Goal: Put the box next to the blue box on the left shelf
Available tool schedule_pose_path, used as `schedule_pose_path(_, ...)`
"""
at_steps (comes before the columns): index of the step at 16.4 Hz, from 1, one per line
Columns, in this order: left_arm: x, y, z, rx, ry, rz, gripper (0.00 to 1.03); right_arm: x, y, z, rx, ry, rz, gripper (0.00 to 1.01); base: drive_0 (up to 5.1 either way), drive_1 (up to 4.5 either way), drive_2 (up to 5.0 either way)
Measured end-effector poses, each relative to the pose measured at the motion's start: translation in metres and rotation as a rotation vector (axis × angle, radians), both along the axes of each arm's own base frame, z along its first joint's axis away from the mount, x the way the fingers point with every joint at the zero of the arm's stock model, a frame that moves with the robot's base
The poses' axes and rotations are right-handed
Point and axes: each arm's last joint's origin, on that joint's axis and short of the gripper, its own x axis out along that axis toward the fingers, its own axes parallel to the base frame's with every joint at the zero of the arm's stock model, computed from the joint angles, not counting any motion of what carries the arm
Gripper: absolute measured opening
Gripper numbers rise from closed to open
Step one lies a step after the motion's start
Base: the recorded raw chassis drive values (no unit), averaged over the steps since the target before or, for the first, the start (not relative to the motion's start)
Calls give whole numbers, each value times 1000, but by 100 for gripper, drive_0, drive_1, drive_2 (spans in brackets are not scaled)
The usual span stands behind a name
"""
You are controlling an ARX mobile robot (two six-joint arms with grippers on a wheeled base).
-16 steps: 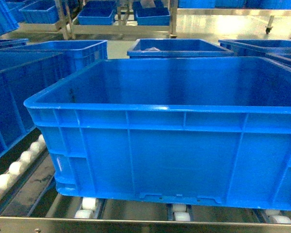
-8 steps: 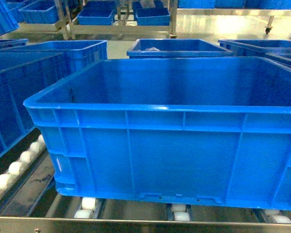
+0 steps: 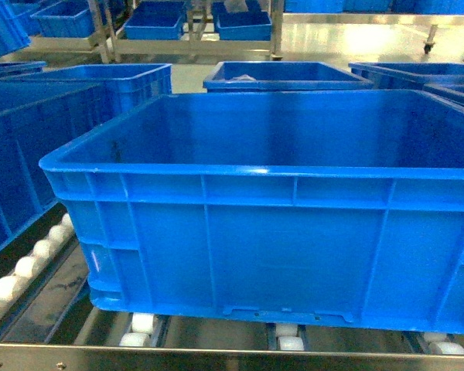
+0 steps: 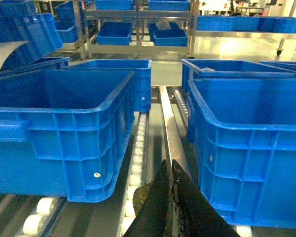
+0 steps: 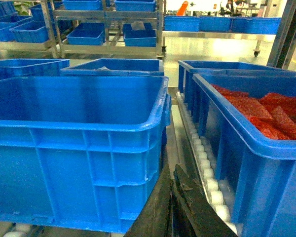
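- head view shows the box (image 3: 278,224), a big open-topped blue crate, standing on the left shelf (image 3: 216,357), on white rollers (image 3: 139,323) just behind the silvery front edge.
- just beside it on the left stands another blue crate (image 3: 23,162), with a roller lane between the two.
- left wrist view: the left end effector (image 4: 168,170) is low in the gap between these two crates, over the rollers; its dark fingers look almost pressed together and hold nothing.
- right wrist view: the right end effector (image 5: 171,173) is in the gap at the right side of the box, also narrow and empty.
- a crate with red material (image 5: 261,111) stands to the right of that gap.
- more blue crates (image 3: 286,76) are behind.
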Motion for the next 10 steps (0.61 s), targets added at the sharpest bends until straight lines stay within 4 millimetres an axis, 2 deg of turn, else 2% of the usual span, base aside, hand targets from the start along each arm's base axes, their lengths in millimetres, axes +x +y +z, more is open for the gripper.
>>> schedule_pose_path(3,0,0,0,-1,0,1,2,0,0,0,-2,0,0,2,0,0,0)
schedule_pose_path(10,0,0,0,0,0,1,91,0,0,0,-2,0,0,90,0,0,0)
